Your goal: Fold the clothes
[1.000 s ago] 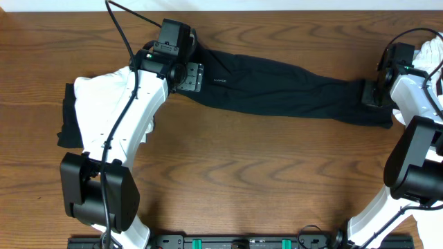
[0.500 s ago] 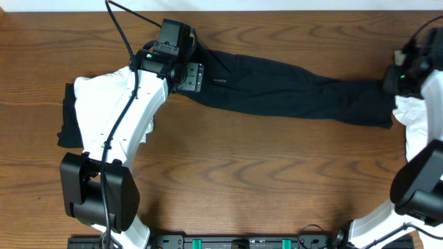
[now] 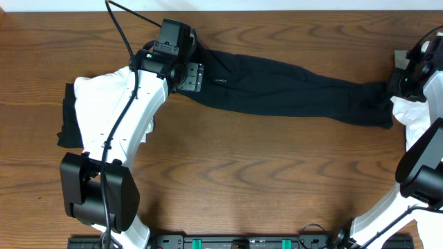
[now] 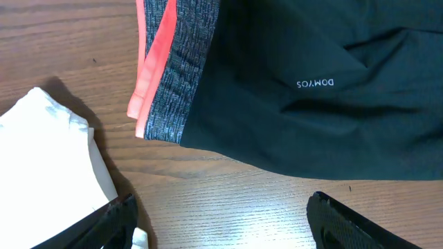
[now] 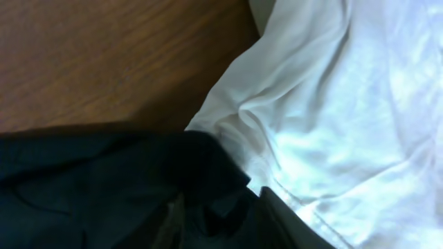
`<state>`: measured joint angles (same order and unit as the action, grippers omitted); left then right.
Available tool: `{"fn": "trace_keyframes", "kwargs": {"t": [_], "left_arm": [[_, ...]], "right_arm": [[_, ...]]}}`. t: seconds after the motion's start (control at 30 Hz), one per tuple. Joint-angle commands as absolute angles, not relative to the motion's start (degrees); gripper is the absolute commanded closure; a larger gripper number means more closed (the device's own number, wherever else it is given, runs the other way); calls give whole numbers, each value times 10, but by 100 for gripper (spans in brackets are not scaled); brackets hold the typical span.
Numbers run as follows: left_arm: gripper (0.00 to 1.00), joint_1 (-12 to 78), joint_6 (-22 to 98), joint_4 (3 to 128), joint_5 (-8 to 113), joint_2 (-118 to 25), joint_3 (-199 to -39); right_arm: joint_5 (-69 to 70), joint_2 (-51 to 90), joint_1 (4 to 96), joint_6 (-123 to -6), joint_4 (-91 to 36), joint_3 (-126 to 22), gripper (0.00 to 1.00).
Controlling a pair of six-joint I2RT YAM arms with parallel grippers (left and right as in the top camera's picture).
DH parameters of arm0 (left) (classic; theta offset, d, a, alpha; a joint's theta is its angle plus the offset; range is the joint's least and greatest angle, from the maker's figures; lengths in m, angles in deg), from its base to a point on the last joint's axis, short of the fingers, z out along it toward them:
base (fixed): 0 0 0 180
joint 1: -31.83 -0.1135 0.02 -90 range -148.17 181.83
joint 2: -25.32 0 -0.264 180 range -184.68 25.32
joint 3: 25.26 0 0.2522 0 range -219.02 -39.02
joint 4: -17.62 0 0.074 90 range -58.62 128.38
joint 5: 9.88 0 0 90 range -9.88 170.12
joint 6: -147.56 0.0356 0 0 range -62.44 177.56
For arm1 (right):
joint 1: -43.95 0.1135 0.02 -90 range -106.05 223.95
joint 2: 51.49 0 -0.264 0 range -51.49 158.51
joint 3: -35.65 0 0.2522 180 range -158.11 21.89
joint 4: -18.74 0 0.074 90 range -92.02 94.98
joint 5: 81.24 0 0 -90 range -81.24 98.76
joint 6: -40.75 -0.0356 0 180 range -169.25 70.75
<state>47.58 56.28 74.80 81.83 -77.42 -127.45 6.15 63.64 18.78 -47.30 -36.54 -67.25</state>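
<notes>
Wooden table (image 3: 277,159) supports all items. Black trousers (image 3: 277,86) lie stretched across the upper half of the overhead frame, from upper centre-left to the right edge. Grey-and-red waistband (image 4: 173,69) forms the left end, flat on the wood. Left gripper (image 4: 225,225) is positioned at the waistband end, jaws spread wide, grasping nothing. Right gripper (image 5: 218,221) is at the leg end. Dark fabric lies between its fingers, but grip or release cannot be determined. White garment (image 5: 346,104) touches that leg end. Second white garment (image 4: 41,159) and black garment (image 3: 67,121) lie at centre left.
</notes>
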Motion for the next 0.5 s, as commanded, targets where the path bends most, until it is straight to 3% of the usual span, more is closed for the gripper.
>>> {"fn": "trace_keyframes", "kwargs": {"t": [0.0,0.23,0.47], "left_arm": [[20,472,570,748,823,-769,-1282],[20,472,570,748,823,-769,-1282],[20,472,570,750,823,-769,-1282]], "right_arm": [[68,631,177,-484,-395,-685,59],[54,620,177,-486,-489,-688,59],[56,621,184,-563,-488,-643,49]]}}
